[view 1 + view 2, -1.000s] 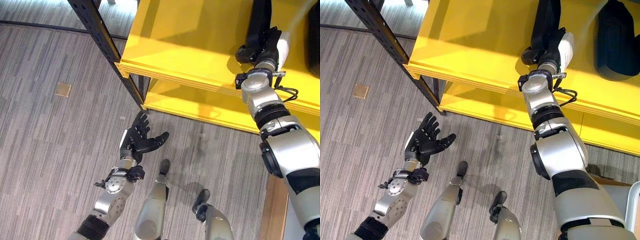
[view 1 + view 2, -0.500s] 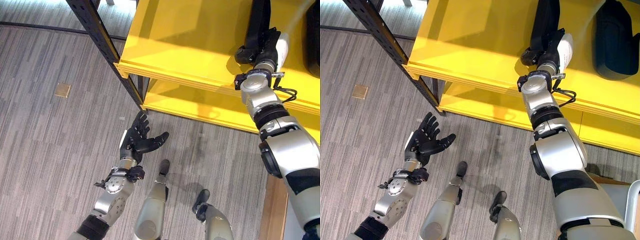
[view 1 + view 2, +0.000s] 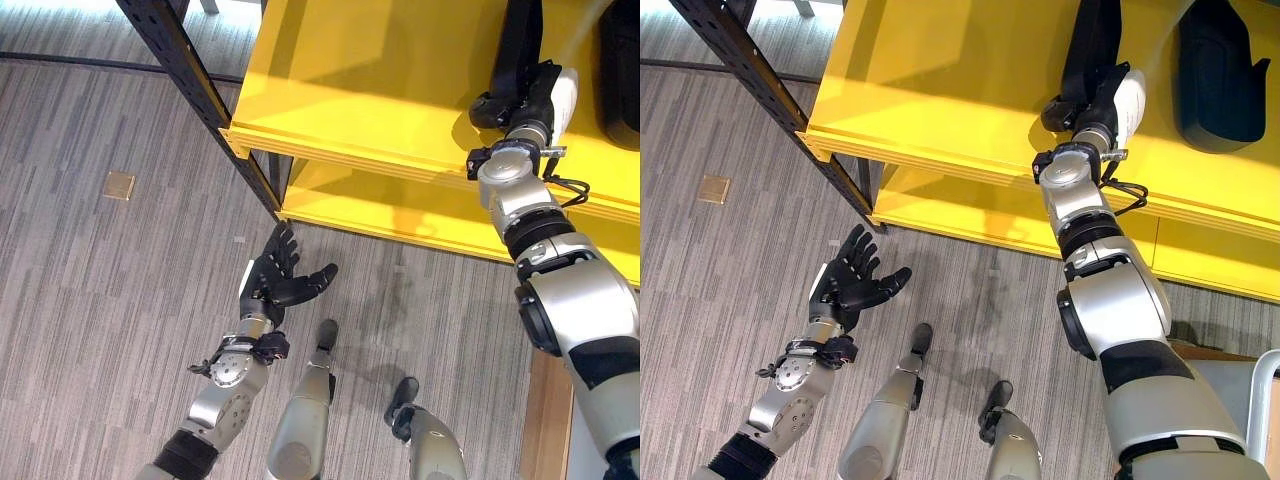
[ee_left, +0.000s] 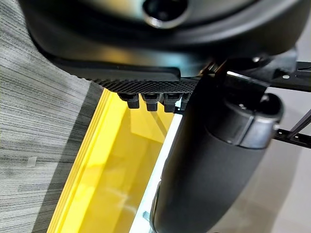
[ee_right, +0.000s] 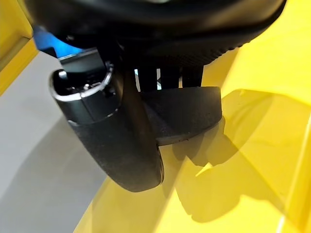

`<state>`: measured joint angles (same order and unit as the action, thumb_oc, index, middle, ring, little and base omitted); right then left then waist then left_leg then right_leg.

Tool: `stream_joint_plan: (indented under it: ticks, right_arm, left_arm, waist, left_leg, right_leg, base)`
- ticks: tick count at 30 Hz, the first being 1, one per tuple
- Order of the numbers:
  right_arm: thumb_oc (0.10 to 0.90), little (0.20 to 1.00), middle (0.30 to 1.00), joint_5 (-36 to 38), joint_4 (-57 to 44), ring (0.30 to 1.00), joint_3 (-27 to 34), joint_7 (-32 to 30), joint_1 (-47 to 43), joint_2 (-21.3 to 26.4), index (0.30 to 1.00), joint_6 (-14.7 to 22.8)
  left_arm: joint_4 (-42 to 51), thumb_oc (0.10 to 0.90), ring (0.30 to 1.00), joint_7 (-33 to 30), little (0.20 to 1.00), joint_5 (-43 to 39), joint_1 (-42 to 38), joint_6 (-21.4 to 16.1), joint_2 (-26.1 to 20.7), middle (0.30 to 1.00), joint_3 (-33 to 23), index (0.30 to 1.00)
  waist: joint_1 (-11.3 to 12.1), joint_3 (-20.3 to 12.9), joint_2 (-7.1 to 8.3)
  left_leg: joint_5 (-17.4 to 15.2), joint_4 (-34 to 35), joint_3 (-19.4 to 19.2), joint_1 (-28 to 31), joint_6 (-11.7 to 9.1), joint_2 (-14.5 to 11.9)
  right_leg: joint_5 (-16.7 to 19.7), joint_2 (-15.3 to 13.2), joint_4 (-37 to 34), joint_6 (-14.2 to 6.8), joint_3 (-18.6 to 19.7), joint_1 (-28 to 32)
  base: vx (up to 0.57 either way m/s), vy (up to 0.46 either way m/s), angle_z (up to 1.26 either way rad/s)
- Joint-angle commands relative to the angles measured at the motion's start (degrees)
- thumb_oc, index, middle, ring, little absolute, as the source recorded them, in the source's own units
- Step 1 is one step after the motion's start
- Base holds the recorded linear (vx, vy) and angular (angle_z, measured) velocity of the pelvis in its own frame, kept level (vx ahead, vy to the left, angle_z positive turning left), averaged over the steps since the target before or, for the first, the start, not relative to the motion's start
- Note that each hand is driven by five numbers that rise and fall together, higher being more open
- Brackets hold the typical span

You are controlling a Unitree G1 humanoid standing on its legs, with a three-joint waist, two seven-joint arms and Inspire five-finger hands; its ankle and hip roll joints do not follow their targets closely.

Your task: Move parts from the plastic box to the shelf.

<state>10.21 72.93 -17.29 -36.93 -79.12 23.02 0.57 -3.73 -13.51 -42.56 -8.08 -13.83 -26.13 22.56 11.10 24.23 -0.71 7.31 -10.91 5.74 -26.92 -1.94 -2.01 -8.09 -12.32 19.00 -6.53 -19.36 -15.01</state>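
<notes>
My right hand (image 3: 537,98) reaches over the yellow shelf's upper board (image 3: 360,90). It is shut on a long black part (image 3: 520,40) that runs away from it across the board. In the right wrist view the part's flat end (image 5: 187,114) sits between thumb and fingers, just above the yellow surface. A second, bulkier black part (image 3: 1215,60) lies on the same board further right. My left hand (image 3: 275,280) hangs low over the floor, open and holding nothing.
A black steel post (image 3: 200,90) of the shelf slants down at the board's left corner. A lower yellow board (image 3: 400,210) sits beneath the upper one. The grey striped floor holds a small brass plate (image 3: 119,184) at the left.
The whole picture has shifted a little, so the camera moved. Both hands and the black part keep their places.
</notes>
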Motion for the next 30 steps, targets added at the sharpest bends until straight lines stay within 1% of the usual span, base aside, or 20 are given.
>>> stream_joint_plan:
  ticks: [1,3,7,12,14,17,20,24,25,26,30]
  right_arm:
    - [0.900,1.000,1.000,-2.9,-4.2,1.000,-4.3,-0.5,-5.0,3.5,1.000,4.0]
    - [0.900,1.000,1.000,-3.8,-4.4,1.000,-5.5,0.7,-5.0,3.1,1.000,3.9]
    - [0.900,1.000,1.000,-4.1,-4.8,1.000,-6.0,1.5,-4.9,2.8,1.000,4.1]
    - [0.900,1.000,1.000,-6.4,-6.8,1.000,-8.1,2.6,-4.8,2.8,1.000,4.2]
    - [0.900,1.000,1.000,-9.2,-8.2,1.000,-10.1,3.8,-4.6,3.4,1.000,3.9]
    - [0.900,1.000,1.000,-10.1,-9.1,1.000,-11.1,4.7,-4.6,3.5,1.000,4.0]
    - [0.900,1.000,1.000,-12.8,-9.7,1.000,-13.9,6.3,-4.7,4.2,1.000,3.6]
    - [0.900,1.000,1.000,-13.7,-10.4,1.000,-14.3,6.8,-4.8,4.0,1.000,3.5]
    - [0.900,1.000,1.000,-14.3,-10.4,1.000,-14.9,7.1,-5.0,4.2,1.000,3.4]
    - [0.900,1.000,1.000,-16.8,-10.6,1.000,-17.0,7.5,-5.4,4.8,1.000,2.9]
    - [0.900,1.000,1.000,-18.4,-11.0,1.000,-18.0,8.2,-5.5,5.1,1.000,2.9]
  left_arm:
    - [9.4,0.900,1.000,0.7,1.000,0.6,-1.6,-6.3,-2.2,1.000,-1.8,1.000]
    - [9.3,0.900,1.000,0.9,1.000,0.4,-1.6,-6.3,-2.2,1.000,-1.8,1.000]
    - [9.3,0.900,1.000,0.9,1.000,0.3,-1.3,-6.5,-2.2,1.000,-2.2,1.000]
    - [8.9,0.900,1.000,1.1,1.000,0.2,-1.0,-6.6,-2.1,1.000,-2.5,1.000]
    - [8.9,0.900,1.000,1.3,1.000,0.2,-0.7,-6.7,-2.1,1.000,-3.1,1.000]
    - [9.1,0.900,1.000,1.5,1.000,0.5,-0.6,-6.8,-2.1,1.000,-3.3,1.000]
    - [8.9,0.900,1.000,1.7,1.000,0.4,-0.4,-7.0,-2.1,1.000,-3.7,1.000]
    - [9.0,0.900,1.000,1.8,1.000,0.2,0.1,-7.0,-2.0,1.000,-4.2,1.000]
    - [9.0,0.900,1.000,1.9,1.000,0.2,0.2,-7.0,-2.0,1.000,-4.3,1.000]
    - [9.0,0.900,1.000,1.9,1.000,0.4,0.2,-7.1,-2.1,1.000,-4.6,1.000]
    - [9.1,0.900,1.000,2.1,1.000,0.3,0.5,-7.0,-2.0,1.000,-4.8,1.000]
  waist:
    - [0.1,-1.6,2.03]
    - [-0.1,-1.5,2.11]
    - [-0.1,-1.5,2.21]
    - [-0.1,-1.4,2.43]
    - [-0.2,-1.4,2.52]
    - [-0.2,-1.4,2.72]
    - [-0.2,-1.4,2.99]
    - [-0.3,-1.4,3.14]
    - [-0.3,-1.4,3.19]
    - [-0.4,-1.3,3.31]
    - [-0.4,-1.3,3.51]
  left_leg:
    - [-6.8,-7.1,-0.7,-2.4,-1.4,-3.1]
    - [-6.7,-7.0,-0.8,-2.3,-1.4,-3.1]
    - [-6.7,-7.1,-0.8,-2.3,-1.4,-3.2]
    - [-6.8,-7.2,-0.8,-2.4,-1.3,-3.1]
    - [-6.7,-7.1,-0.8,-2.4,-1.4,-3.2]
    - [-6.6,-7.1,-0.8,-2.4,-1.4,-3.3]
    - [-6.7,-7.2,-1.0,-2.5,-1.4,-3.3]
    - [-6.8,-7.4,-1.0,-2.6,-1.4,-3.3]
    - [-6.8,-7.4,-1.0,-2.6,-1.4,-3.4]
    - [-6.8,-7.4,-1.0,-2.6,-1.4,-3.4]
    - [-6.9,-7.6,-0.9,-2.7,-1.4,-3.5]
  right_leg:
    - [4.1,-1.8,-5.7,-1.4,2.9,4.1]
    - [4.2,-1.8,-5.7,-1.3,2.9,4.0]
    - [4.2,-1.8,-5.6,-1.4,2.9,4.0]
    - [4.3,-1.7,-5.6,-1.4,3.0,3.9]
    - [4.3,-1.7,-5.5,-1.4,3.0,3.8]
    - [4.3,-1.7,-5.4,-1.4,3.1,3.7]
    - [4.3,-1.7,-5.3,-1.3,3.1,3.6]
    - [4.4,-1.7,-5.1,-1.3,3.2,3.4]
    - [4.4,-1.6,-5.1,-1.3,3.2,3.4]
    - [4.3,-1.6,-5.0,-1.2,3.3,3.3]
    - [4.3,-1.5,-4.7,-1.2,3.5,3.1]
  base:
    - [0.00,0.000,0.00]
    - [0.00,0.000,0.00]
    - [0.00,0.000,0.00]
    - [0.00,0.000,0.00]
    - [0.00,0.000,0.00]
    - [0.00,0.000,0.00]
    - [0.00,0.000,0.00]
    - [0.00,0.000,0.00]
    - [0.00,0.000,0.00]
    - [0.00,0.000,0.00]
    - [0.00,-0.003,-0.02]
